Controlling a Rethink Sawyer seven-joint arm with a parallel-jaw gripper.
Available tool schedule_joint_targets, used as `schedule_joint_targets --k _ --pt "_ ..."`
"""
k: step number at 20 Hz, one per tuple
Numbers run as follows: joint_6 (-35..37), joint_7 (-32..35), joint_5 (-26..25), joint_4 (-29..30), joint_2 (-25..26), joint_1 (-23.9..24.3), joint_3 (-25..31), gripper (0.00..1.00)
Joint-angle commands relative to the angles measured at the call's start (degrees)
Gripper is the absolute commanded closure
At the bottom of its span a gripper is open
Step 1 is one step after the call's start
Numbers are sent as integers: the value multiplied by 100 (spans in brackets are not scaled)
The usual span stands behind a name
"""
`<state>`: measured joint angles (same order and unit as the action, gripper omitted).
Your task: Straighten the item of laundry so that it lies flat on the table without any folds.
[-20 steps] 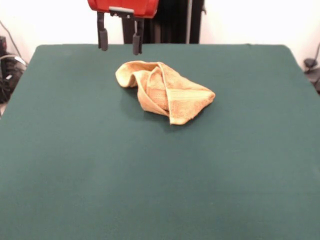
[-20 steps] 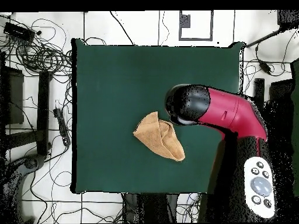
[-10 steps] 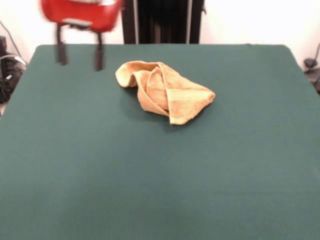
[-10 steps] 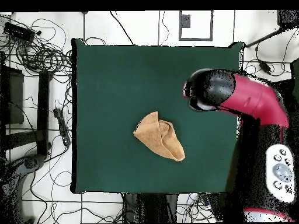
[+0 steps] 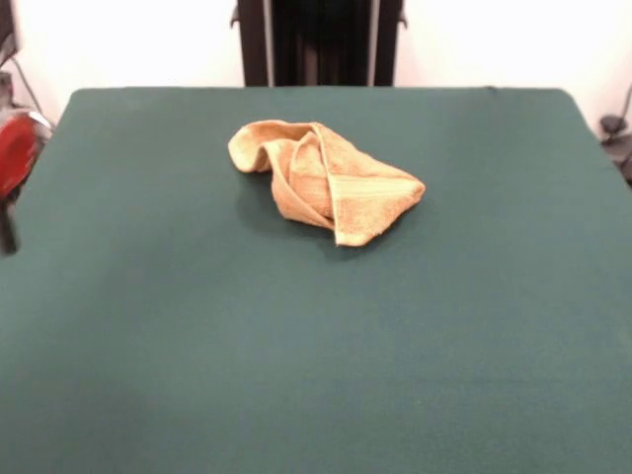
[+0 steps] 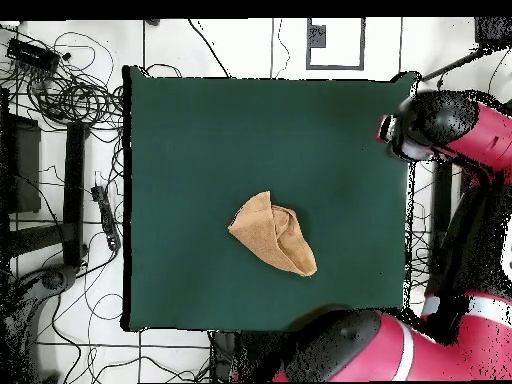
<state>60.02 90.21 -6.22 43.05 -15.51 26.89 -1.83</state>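
Observation:
The item of laundry [image 5: 331,183], a golden yellow-orange towel, lies crumpled and folded over itself a little beyond the middle of the dark green table [image 5: 316,355]. From overhead the towel [image 6: 272,235] shows as a bunched wedge on the table [image 6: 220,130]. My gripper [image 5: 8,222] shows only partly at the left edge of the front view, off the table's side and far from the towel. Overhead, the arm's red and black head [image 6: 425,125] hangs over the table's right edge and partly hides the gripper. Nothing touches the towel.
Tangled cables [image 6: 70,95] and dark gear lie on the floor beside the table's left side in the overhead view. The arm's red body [image 6: 400,350] crosses the table's bottom right corner there.
The arm has swung away from above the towel's far side, out to the table's edge, left in the front view. The towel has not moved.

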Motion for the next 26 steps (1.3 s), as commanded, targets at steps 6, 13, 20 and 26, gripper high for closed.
schedule_joint_targets --k 6,13,20,26 --pt "1076 -1185 -467 -2831 2175 -138 1252 0" --pt "1351 -1073 -681 -3190 2421 -439 1311 0" --pt "1390 344 -723 -3235 2401 -994 1027 0" --pt "1625 519 -711 -3275 2324 -1155 887 0"
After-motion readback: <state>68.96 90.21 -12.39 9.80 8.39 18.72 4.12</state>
